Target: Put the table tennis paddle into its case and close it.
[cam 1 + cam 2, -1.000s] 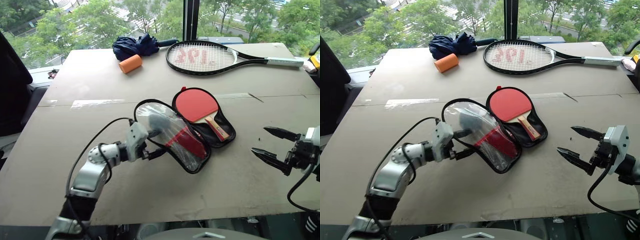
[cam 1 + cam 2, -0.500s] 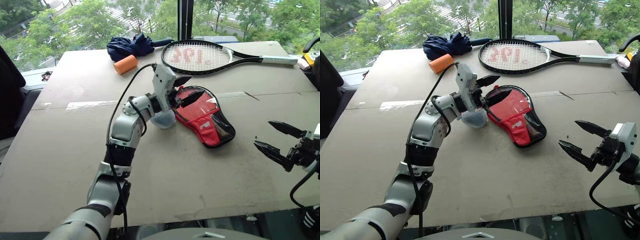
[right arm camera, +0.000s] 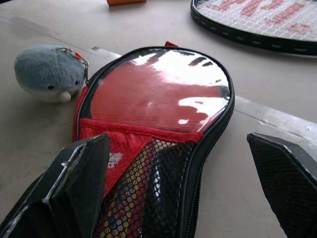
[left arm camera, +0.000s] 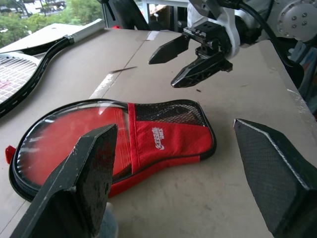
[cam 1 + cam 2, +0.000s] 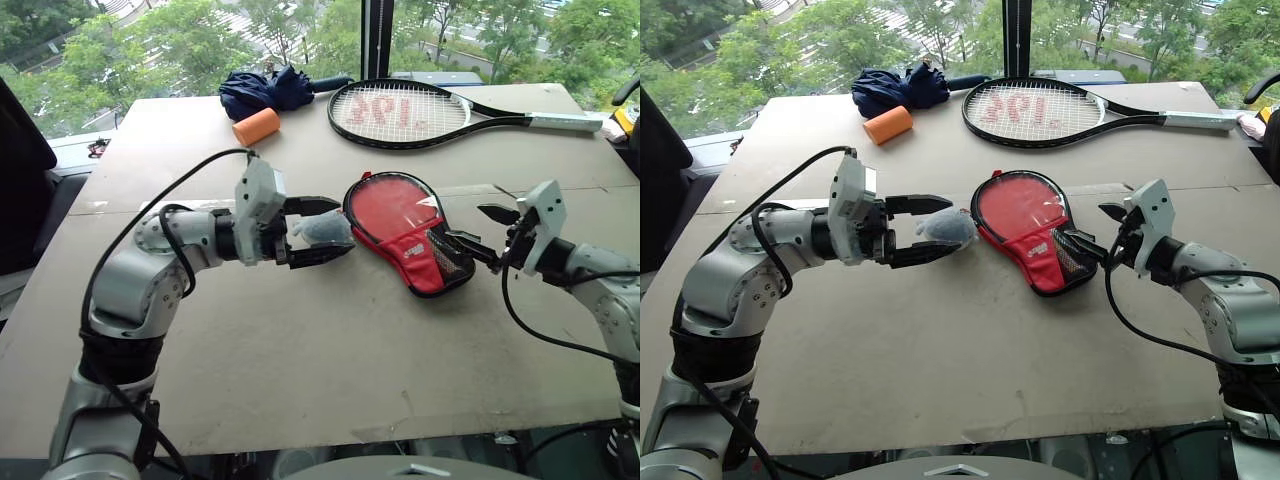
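Note:
The case [image 5: 407, 228] lies on the table with its flap folded over the table tennis paddle [image 3: 148, 91], whose red face shows through the clear panel. Dark mesh [image 3: 148, 198] covers the handle end. I cannot tell whether the zip is done up. A small grey plush toy [image 3: 48, 72] lies beside the case's round end. My left gripper [image 5: 343, 225] hovers open beside that end, its fingers either side of the toy and holding nothing. My right gripper [image 5: 482, 230] stands open at the handle end, pointing at the case, close to it.
A black tennis racket [image 5: 410, 112], a dark blue folded umbrella [image 5: 275, 90] and an orange cylinder [image 5: 258, 126] lie along the far edge. A strip of tape [image 5: 180, 207] crosses the table. Bare tabletop [image 5: 330, 340] stretches in front of the case.
A second ago the case lay open with my left gripper at its flap. The flap is now folded over the paddle, my left gripper has risen, and my right gripper has moved in.

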Tool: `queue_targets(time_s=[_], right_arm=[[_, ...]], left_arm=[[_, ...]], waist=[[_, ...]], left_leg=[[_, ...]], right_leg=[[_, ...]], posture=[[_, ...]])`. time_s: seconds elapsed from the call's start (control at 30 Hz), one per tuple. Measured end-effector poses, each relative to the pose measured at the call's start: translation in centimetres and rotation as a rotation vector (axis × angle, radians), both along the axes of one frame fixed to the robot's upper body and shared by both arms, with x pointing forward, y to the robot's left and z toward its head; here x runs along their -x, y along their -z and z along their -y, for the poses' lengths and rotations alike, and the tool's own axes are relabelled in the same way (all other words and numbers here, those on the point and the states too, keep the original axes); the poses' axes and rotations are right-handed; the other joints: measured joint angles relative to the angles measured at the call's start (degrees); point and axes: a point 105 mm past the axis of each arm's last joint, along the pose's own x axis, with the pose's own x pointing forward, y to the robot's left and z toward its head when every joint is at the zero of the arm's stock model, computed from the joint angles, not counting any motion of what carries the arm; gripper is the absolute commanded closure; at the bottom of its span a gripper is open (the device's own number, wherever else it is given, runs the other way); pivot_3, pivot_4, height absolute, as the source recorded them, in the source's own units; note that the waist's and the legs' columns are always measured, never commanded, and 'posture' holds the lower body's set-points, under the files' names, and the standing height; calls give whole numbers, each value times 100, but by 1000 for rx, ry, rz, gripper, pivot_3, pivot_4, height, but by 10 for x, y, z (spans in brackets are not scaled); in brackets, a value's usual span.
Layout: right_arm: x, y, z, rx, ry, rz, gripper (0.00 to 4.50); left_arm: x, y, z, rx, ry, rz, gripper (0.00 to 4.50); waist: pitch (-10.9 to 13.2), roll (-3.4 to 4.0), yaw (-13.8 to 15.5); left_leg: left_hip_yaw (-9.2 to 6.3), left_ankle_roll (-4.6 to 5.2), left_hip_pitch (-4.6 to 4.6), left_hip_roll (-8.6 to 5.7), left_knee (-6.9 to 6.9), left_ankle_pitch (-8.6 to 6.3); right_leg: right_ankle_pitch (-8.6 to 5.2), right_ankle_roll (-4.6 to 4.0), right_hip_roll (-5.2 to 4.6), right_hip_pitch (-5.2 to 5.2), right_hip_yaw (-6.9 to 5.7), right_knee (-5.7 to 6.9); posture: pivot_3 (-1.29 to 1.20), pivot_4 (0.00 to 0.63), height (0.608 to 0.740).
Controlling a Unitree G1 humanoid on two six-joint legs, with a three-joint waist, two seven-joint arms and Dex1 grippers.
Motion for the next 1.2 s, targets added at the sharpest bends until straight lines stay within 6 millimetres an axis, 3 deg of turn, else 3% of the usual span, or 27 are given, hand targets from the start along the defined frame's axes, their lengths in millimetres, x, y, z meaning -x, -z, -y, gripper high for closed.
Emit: queue_targets(time_s=[0.2,0.23,0.3,0.43,0.53,0.8,0.97,1.2], right_arm=[[-29,22,3,-57,113,-190,29],[-32,25,1,-46,116,-203,262],[-38,28,-3,-32,111,-214,905],[-37,32,-26,-49,17,-246,2900],[-35,30,-31,-61,-27,-261,4321],[-31,31,-34,-82,-55,-303,4433],[-22,30,-24,-198,45,-384,4433],[25,35,-7,-333,192,-512,4433]], left_arm=[[12,-11,-9,-13,-1,16,686],[15,-13,-8,-7,6,15,686],[18,-15,-8,-12,9,20,686],[19,-13,-8,-16,0,8,686],[18,-13,-10,-21,-13,10,686],[17,-14,-9,-16,-24,16,686],[18,-13,-8,-21,-25,13,686],[19,-10,-6,-27,-11,4,686]], waist=[[2,2,-9],[1,2,-22],[1,2,-47],[1,2,-145],[1,2,-159],[1,2,-158],[1,2,-124],[1,3,-122]], left_leg=[[4,1,-1,-2,-12,0],[4,1,-1,-2,-13,0],[5,0,0,-1,-15,0],[3,-1,0,0,-17,1],[3,-1,0,0,-18,1],[3,-1,0,0,-21,1],[0,-1,-1,-1,-25,1],[2,-1,-2,-1,-31,1]], right_leg=[[0,0,-3,-5,3,-7],[0,0,-2,-6,3,-5],[0,0,-1,-8,3,-2],[0,0,1,-8,2,1],[0,0,1,-9,3,-1],[0,0,0,-10,3,-2],[0,0,-2,-11,1,-3],[0,0,-3,-11,4,-2]], posture=[[0,150,740],[0,150,740],[0,150,740],[0,150,740],[0,150,740],[0,150,740],[0,150,740],[0,150,740]])
